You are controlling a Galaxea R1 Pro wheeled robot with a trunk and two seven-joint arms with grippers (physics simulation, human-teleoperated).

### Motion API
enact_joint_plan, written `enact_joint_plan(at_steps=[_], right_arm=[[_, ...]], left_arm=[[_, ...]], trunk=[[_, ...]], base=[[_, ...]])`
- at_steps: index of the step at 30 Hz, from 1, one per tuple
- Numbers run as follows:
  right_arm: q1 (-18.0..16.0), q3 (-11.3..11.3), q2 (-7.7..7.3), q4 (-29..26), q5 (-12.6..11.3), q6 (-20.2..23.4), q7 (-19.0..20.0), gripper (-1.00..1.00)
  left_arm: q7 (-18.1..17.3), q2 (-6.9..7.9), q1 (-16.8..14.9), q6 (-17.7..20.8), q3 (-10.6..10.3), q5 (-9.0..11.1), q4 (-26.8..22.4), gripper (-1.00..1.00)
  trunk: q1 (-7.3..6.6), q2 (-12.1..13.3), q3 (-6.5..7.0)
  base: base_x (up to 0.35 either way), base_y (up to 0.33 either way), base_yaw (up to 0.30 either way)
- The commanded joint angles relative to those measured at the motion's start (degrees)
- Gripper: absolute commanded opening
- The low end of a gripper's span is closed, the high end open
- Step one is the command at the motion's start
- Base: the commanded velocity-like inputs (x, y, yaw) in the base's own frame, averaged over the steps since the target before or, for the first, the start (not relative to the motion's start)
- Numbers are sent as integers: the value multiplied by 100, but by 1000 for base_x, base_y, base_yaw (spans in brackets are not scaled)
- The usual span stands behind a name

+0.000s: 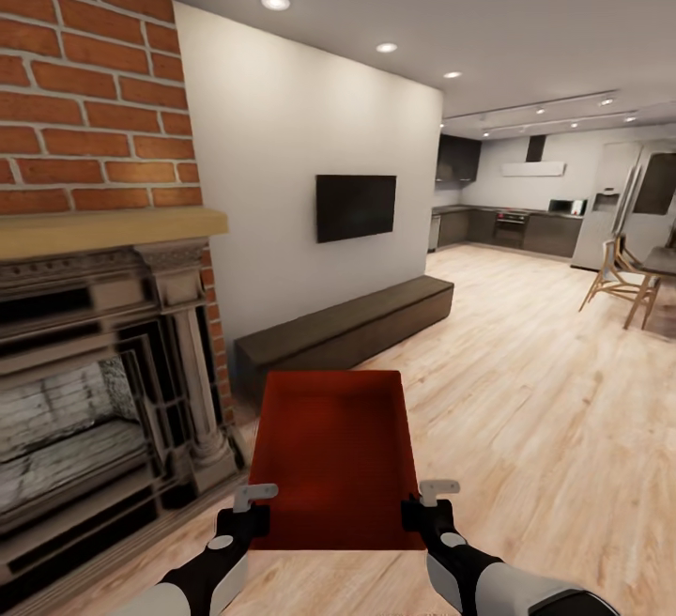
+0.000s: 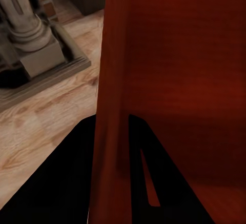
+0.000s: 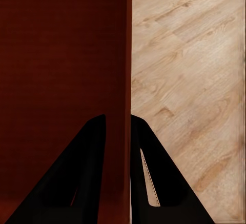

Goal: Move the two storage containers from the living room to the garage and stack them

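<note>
I hold one orange-red storage container point(image 1: 333, 456) in front of me, above the living room's light wood planks. My left gripper point(image 1: 252, 515) is shut on its left wall near the close corner, and my right gripper point(image 1: 420, 509) is shut on its right wall. In the left wrist view the two dark fingers point(image 2: 66, 183) straddle the container's red wall point(image 2: 110, 106). The right wrist view has the same: black fingers point(image 3: 154, 172) on either side of the red wall point(image 3: 125, 80). The bin is open-topped and empty.
A red brick fireplace point(image 1: 94, 334) stands close on the left, its column base point(image 2: 38, 44) near the left arm. A low dark bench point(image 1: 347, 330) runs along the white wall under a TV point(image 1: 355, 207). Open wood floor point(image 1: 526, 409) leads right toward a kitchen and chairs point(image 1: 615, 278).
</note>
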Motion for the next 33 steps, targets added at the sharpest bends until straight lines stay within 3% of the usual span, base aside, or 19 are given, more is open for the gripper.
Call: enact_joint_plan(at_steps=[1,33], right_arm=[[-11,-254,4,-10,-13,-23,-4,-100],[-11,-254,4,-10,-15,-23,-2,-100]], left_arm=[[71,25,-2,-29,79,84,44,-100],[71,24,-2,-47,79,67,46,-100]], trunk=[[1,-6,-8],[1,-6,-8]], base=[[0,0,-283],[0,0,-285]])
